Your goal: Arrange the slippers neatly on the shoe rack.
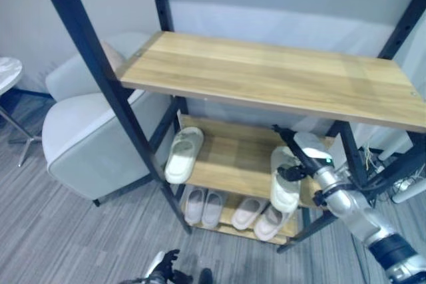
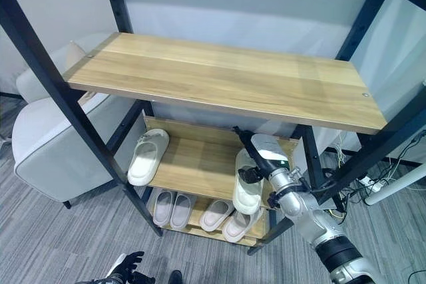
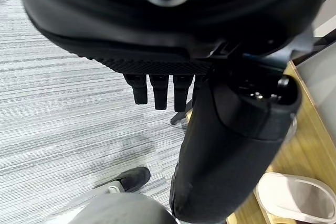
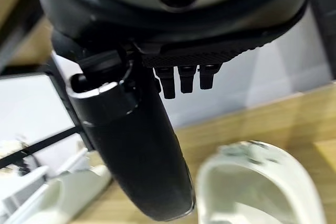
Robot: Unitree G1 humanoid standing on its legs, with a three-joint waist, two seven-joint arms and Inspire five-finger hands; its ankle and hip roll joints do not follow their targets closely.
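Observation:
The shoe rack (image 1: 266, 74) has at least four wooden shelves in a black frame. On the shelf above the bottom one, one white slipper (image 1: 183, 155) lies at the left end. A second white slipper (image 1: 285, 191) lies at the right end, its toe over the front edge. My right hand (image 1: 307, 153) hovers just above that second slipper (image 4: 257, 182), thumb stretched out and fingers straight, holding nothing. Two pairs of slippers (image 1: 229, 211) sit on the bottom shelf. My left hand (image 1: 163, 267) hangs low near the floor in front of the rack, its fingers relaxed.
A pale armchair (image 1: 86, 131) stands against the rack's left side, with a small round table (image 1: 6, 74) beyond it. White plugs and cables (image 1: 406, 191) lie to the right of the rack. Black uprights (image 1: 120, 104) frame the shelf openings. Grey carpet (image 1: 66, 237) lies in front.

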